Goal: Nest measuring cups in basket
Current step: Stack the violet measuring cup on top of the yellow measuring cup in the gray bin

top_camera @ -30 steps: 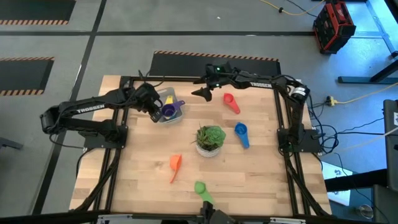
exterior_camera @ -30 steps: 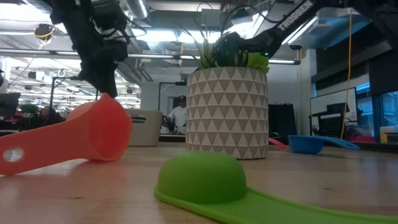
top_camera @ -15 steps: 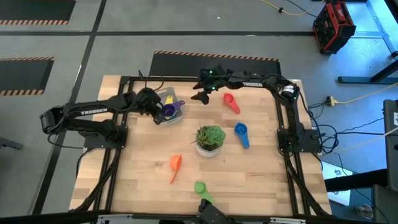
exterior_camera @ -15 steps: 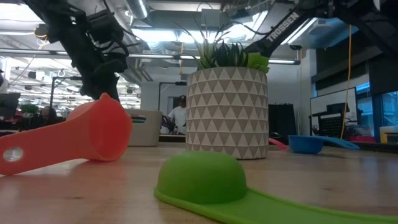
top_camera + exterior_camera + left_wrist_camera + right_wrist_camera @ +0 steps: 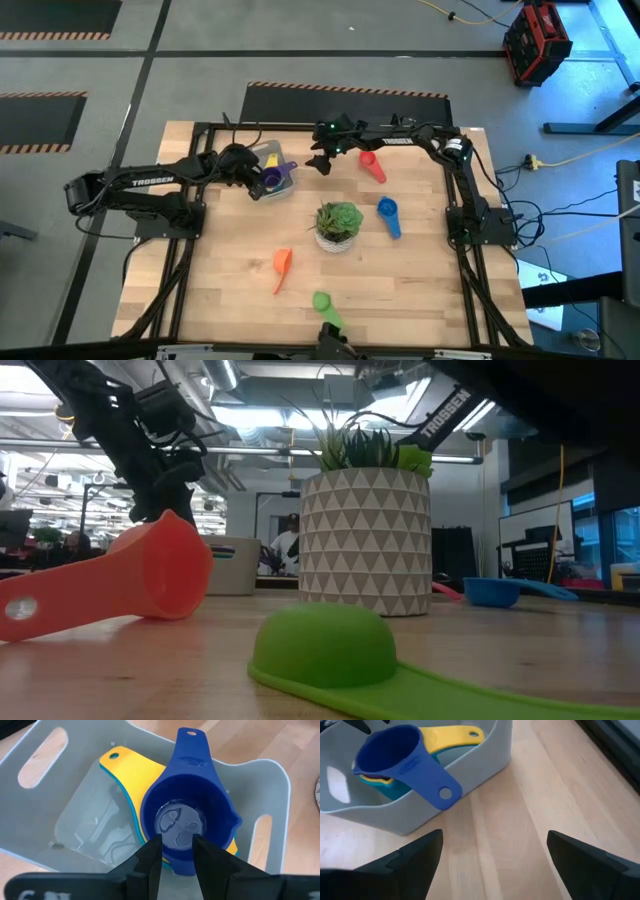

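Inside basket (image 5: 260, 780), left gripper (image 5: 176, 851) part open over blue cup (image 5: 187, 827)

Open worktop (image 5: 400, 275) at the near right and between basket (image 5: 270, 168) and plant pot (image 5: 338, 226); basket mouth blocked by the left gripper (image 5: 256, 184) over the blue cup (image 5: 187, 822); right gripper (image 5: 320, 160) just beside the basket.
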You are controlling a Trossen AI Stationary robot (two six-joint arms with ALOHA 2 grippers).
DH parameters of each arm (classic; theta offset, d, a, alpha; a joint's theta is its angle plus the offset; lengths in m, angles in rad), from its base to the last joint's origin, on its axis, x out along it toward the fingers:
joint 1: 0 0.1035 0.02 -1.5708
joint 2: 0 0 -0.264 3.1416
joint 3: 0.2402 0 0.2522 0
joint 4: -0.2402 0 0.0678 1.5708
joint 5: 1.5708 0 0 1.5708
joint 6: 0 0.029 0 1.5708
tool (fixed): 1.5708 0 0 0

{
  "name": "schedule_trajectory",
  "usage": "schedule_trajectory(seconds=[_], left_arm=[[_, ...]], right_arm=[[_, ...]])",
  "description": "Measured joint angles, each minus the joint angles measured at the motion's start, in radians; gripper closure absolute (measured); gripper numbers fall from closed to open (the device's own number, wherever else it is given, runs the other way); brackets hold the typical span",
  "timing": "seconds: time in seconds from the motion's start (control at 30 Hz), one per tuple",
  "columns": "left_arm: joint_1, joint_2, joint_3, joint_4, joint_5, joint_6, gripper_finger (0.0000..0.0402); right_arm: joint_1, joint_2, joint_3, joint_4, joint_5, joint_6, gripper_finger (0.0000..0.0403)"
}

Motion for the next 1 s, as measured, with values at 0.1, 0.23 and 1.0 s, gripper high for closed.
schedule_trajectory(seconds=[0.1, 0.23, 1.0], left_arm=[[0.0, 0.0, -0.001, 0.006, 0.0, 0.0, 0.0301], [0.0, 0.0, -0.001, 0.071, 0.009, -0.001, 0.0301], [-0.002, 0.0, -0.001, 0.607, 0.001, 0.061, 0.0301]], right_arm=[[0.006, 0.0, 0.0, 0.019, 0.015, -0.001, 0.0042], [0.006, 0.0, 0.0, 0.025, 0.016, 0.001, 0.0042], [0.004, 0.0, 0.242, -0.333, 0.014, -0.187, 0.0042]])
